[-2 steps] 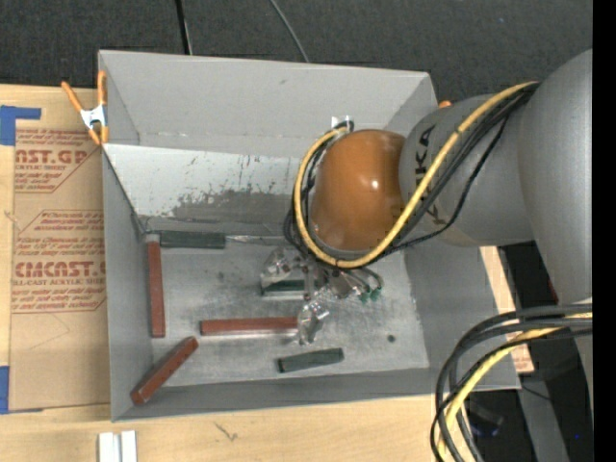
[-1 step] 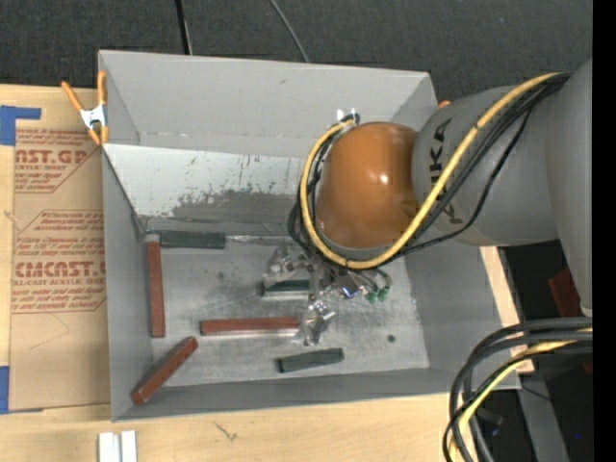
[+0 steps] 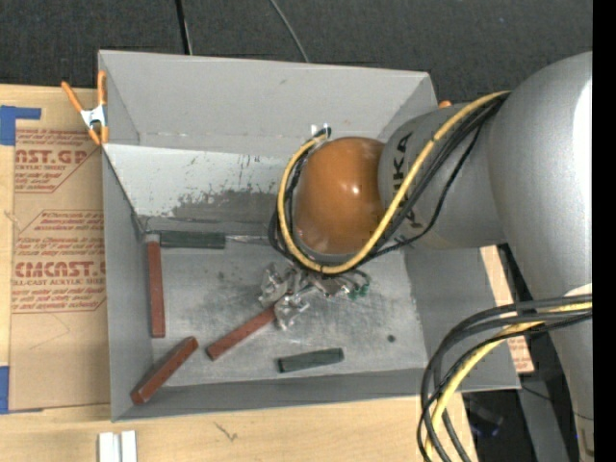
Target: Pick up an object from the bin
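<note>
**Operator:** Report gripper [image 3: 287, 296] position and state.

**Technician:** Low over the bin [image 3: 125, 258] floor, above and slightly left of the dark green bar [image 3: 310, 360], at the upper end of the slanted red-brown stick [image 3: 239, 335]. Cannot tell how far open, nor whether holding anything.

**Operator:** Confirm stick location.

**Technician:** Flat on the floor, just left of the dark green bar, apart from it.

**Operator:** List likely faults.

**Technician:** Probably tilting or slipping free on lift, through gripping so near one end. Possibly closing on nothing, through meeting the tip only.
</note>
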Robot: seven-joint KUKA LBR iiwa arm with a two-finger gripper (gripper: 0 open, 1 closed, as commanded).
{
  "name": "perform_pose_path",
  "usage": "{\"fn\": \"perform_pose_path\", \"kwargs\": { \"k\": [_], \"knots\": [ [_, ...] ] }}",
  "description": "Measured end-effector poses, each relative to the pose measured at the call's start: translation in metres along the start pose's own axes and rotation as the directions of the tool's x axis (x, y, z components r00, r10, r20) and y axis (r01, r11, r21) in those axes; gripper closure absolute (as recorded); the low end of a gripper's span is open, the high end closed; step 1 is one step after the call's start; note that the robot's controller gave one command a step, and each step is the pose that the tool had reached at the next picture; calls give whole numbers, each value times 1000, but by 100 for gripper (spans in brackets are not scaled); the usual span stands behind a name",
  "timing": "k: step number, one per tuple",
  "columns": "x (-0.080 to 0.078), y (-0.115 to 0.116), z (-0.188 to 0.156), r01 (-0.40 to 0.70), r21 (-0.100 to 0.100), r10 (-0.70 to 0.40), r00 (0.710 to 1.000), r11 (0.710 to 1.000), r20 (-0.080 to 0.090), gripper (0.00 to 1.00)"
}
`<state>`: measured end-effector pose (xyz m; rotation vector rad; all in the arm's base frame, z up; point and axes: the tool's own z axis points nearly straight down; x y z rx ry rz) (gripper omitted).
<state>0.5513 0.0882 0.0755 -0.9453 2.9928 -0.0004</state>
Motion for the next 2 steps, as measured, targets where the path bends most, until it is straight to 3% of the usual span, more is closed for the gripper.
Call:
{"fn": "perform_pose_path", "kwargs": {
  "k": [1, 2],
  "knots": [
    [0, 0, 0, 0, 0, 0, 1000, 1000, 0, 100],
    [34, 8, -207, 92, -4, -92, 996, 996, -5, 100]
  ]
}}
